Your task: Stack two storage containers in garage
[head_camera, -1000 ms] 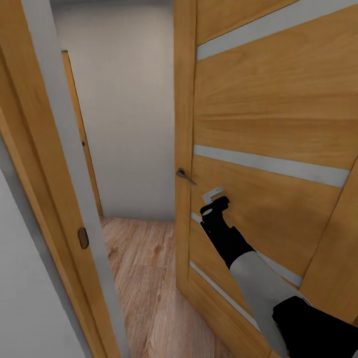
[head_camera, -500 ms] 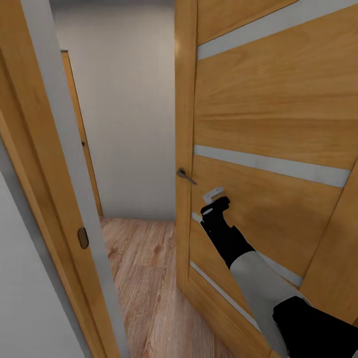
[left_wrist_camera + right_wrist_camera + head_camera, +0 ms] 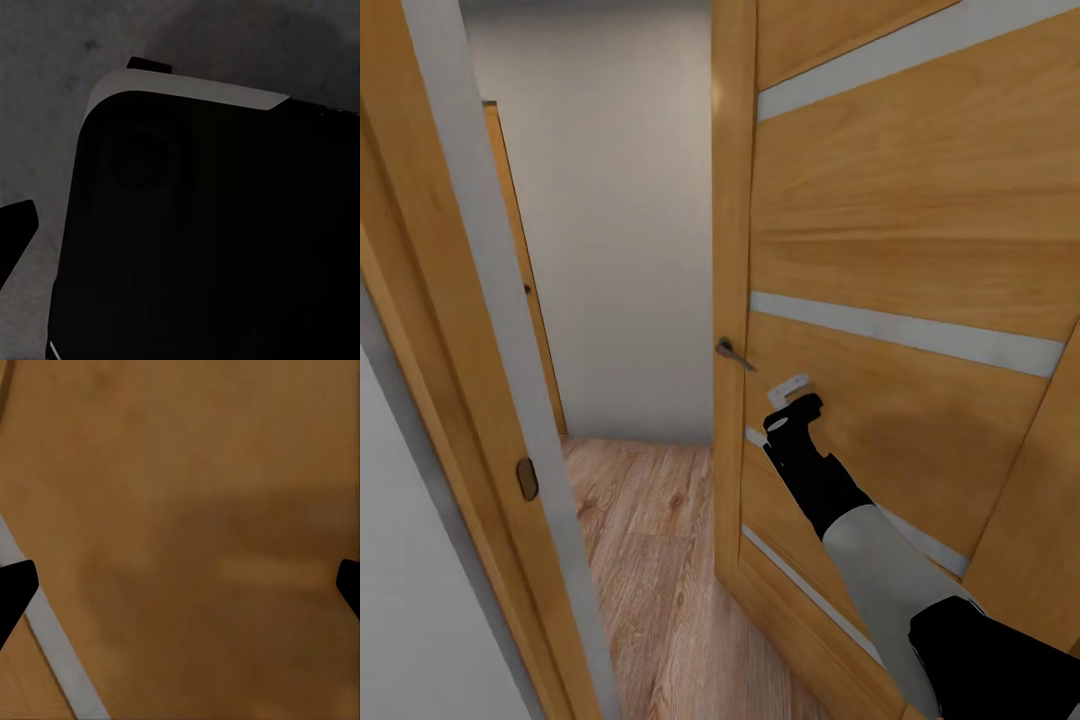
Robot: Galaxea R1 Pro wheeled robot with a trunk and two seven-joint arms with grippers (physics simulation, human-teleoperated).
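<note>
The right hand [image 3: 796, 412] is stretched forward on its arm against the face of the wooden door [image 3: 900, 240], just beside and below the small metal handle [image 3: 732, 352]. In the right wrist view the two dark fingertips [image 3: 16, 589] sit at opposite edges of the picture with nothing but door panel and one pale inlaid strip [image 3: 56, 649] between them, so the hand is spread wide and grips nothing. Held flat to the panel like that, it looks placed to push the door aside rather than to turn the handle, though whether it actually touches the wood is hard to tell from here.

The door stands partly swung, leaving a gap between its edge and the door frame [image 3: 455, 330] on the robot's left. Through the gap lie a light wood plank floor [image 3: 645, 540] and a plain pale wall [image 3: 610, 220]. That gap seems narrow for the robot's body, which would explain the arm working on the door.

The left hand [image 3: 19, 229] shows in its own wrist view as one dark fingertip at the picture's edge, hanging over a dark rounded part of the robot with rough grey ground behind; I cannot tell whether it is spread or closed.

Neither storage container is anywhere in these pictures, so both have yet to be carried and the robot appears to be on its way through a doorway
</note>
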